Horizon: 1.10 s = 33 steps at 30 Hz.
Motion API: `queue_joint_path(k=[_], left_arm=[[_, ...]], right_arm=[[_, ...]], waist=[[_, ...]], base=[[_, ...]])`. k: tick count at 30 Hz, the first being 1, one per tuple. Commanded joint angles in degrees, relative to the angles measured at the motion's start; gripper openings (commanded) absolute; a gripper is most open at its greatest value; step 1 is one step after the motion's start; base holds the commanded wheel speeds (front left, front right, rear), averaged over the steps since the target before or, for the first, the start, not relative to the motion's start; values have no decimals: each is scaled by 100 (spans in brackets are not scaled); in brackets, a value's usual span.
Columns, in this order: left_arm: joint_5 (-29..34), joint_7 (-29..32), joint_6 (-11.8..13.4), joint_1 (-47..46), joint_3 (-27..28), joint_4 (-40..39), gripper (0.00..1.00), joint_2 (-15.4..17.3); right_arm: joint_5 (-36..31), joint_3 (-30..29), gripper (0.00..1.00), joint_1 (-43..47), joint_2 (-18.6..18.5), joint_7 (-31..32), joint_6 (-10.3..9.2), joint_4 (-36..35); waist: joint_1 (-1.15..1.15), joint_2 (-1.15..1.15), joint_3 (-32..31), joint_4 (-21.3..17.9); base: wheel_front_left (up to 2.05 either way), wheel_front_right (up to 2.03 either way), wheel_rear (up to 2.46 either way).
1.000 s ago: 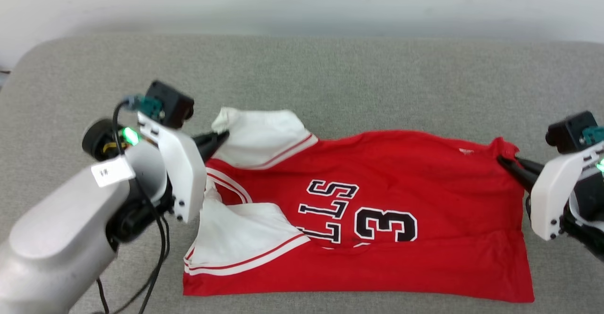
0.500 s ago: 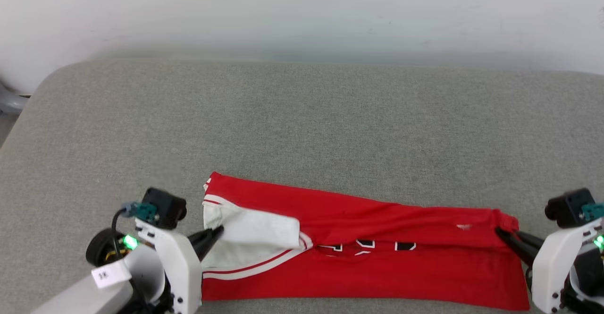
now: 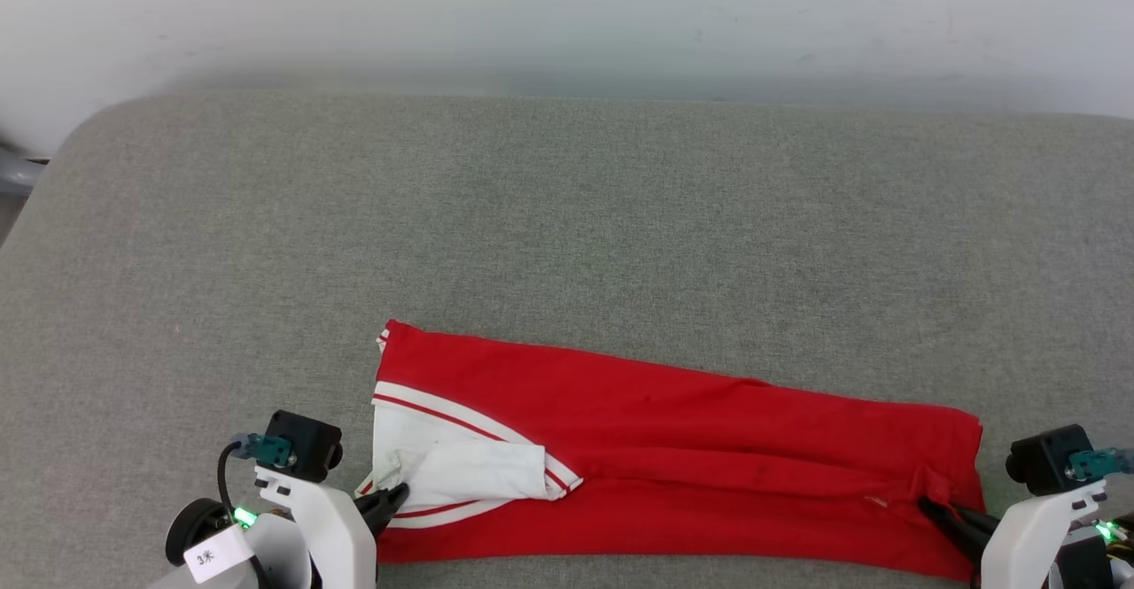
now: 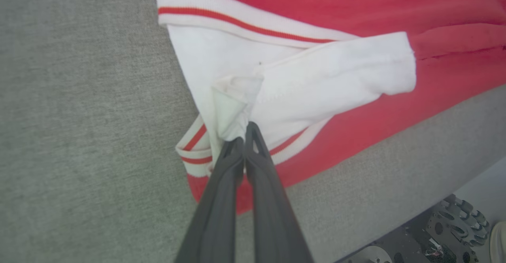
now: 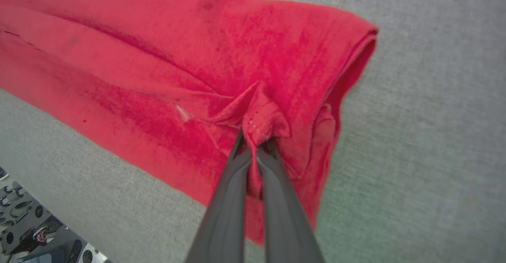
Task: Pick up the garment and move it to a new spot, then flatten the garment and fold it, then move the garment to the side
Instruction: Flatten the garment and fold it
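- Now, far left: the left tool (image 3: 392,498) sits low by the near edge of the grey counter (image 3: 567,217). Its jaws are pressed together on a pinch of the white sleeve (image 4: 328,77) (no gap between the fingers in its wrist view).
- That pinch looks chosen to carry the shoulder end over. The sleeve lies doubled back on the red body, with the striped trim (image 4: 245,23) showing just beyond it.
- Centre: the garment (image 3: 691,447) lies as a long, narrow red band along the counter's near edge. It is folded lengthwise, plain red side up.
- Far right: the right tool (image 3: 935,511) is clamped closed too, with a bunched nub of red cloth between its fingers, just inside the garment's right end.
- My read: gripping at opposite ends holds the top layer taut so the fold lands square. Letting go seems the next call, and those bunched corners may want smoothing.
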Motion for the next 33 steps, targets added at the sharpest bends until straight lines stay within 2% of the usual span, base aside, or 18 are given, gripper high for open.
queue_joint_path(k=[1,2,3,4,8,12,17,20,25,33], left_arm=[[28,-56,-22,63,-8,53,0,-30],[44,-86,-11,68,0,86,0,-45],[60,-146,14,78,14,109,38,-66],[94,-237,55,86,35,121,100,-82],[307,-740,309,137,181,68,100,-118],[613,-1311,732,191,317,-49,100,-139],[918,-1929,1302,344,537,-130,100,-219],[1107,-2111,1553,413,709,-160,100,-304],[1400,-2198,1804,584,1035,-193,100,-441],[2519,-2208,2106,1120,2168,-604,100,-957]], right_arm=[[24,-30,0,68,37,-54,-5,29],[21,-66,25,83,54,-100,-5,28],[6,-101,51,93,64,-153,-5,20],[-5,-147,100,104,74,-212,-5,-11],[86,-413,100,133,63,-366,-5,-236],[58,-711,100,139,-53,-372,-5,-561],[-10,-1064,100,81,-322,-99,-5,-853],[104,-1245,100,79,-460,206,-5,-869],[401,-1354,100,165,-599,675,-5,-835],[1024,-1310,100,255,-590,1541,-5,-594]], waist=[[0,0,-5,3],[0,0,-13,5],[0,0,-29,8],[0,0,-50,9],[0,0,-150,11],[0,0,-217,12],[0,0,-291,18],[0,0,-323,43],[0,0,-333,100],[0,0,-211,235]], base=[[0,0,0],[0,0,0],[0,0,0],[0,0,0],[0,0,0],[0,0,0],[0,0,0],[0,0,0],[0,0,0],[0,0,0]])
